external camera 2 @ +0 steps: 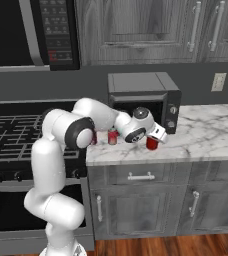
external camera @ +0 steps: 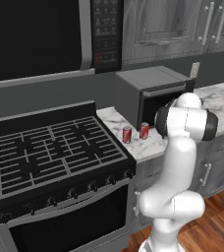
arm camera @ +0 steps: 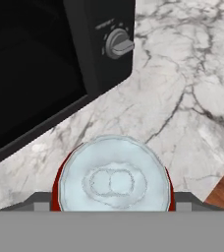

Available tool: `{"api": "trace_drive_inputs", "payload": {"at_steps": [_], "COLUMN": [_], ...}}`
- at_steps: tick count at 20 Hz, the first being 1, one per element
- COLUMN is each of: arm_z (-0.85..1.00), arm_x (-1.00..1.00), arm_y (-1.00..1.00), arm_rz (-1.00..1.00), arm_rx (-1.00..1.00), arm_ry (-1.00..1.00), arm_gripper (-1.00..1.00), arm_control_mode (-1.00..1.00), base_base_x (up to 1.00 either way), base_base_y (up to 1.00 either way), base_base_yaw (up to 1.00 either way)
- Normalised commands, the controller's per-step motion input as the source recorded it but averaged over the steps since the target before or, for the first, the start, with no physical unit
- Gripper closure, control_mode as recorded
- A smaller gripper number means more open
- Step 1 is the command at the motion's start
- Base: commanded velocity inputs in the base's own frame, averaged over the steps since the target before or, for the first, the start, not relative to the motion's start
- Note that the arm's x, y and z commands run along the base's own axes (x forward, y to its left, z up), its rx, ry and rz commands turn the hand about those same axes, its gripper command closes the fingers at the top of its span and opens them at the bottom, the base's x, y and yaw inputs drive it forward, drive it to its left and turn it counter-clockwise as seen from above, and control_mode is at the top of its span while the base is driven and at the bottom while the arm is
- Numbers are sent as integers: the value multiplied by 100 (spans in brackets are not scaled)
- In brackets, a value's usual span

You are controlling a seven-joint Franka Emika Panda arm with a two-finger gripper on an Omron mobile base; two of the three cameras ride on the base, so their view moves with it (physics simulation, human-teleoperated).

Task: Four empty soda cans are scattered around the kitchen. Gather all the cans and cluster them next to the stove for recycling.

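Item: soda can (arm camera: 115, 178) | upright on table (arm camera: 192, 88), directly under pincer (external camera 2: 155, 140), between its jaws | pincer: straddling can, grip cannot be told | two cans (external camera: 127, 134) already clustered beside stove (external camera: 55, 152), left of pincer, for recycling.

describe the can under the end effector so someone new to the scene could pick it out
Start at the marble counter right of the black stove, then find the dark countertop oven on it. Three red soda cans stand in front of that oven; this can is the one farthest from the stove, near the oven's knob corner. Unlike the other two, it sits directly below the open end effector.
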Motion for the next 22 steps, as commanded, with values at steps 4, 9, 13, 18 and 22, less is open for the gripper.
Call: {"api": "trace_drive_inputs", "payload": {"at_steps": [4, 9, 13, 18, 22], "arm_z": [10, 18, 18, 12, 19], "arm_x": [-8, -10, -13, -17, -11], "arm_y": [41, 36, 37, 35, 34], "arm_rz": [0, 0, 0, 0, 0], "arm_rx": [-1, -3, -4, 0, 0], "arm_ry": [0, 1, 1, 3, 4], "arm_gripper": [100, 100, 100, 100, 100], "arm_control_mode": [-100, -100, -100, -100, -100], "base_base_x": [0, 0, 0, 0, 0], "base_base_y": [0, 0, 0, 0, 0], "base_base_yaw": [0, 0, 0, 0, 0]}}
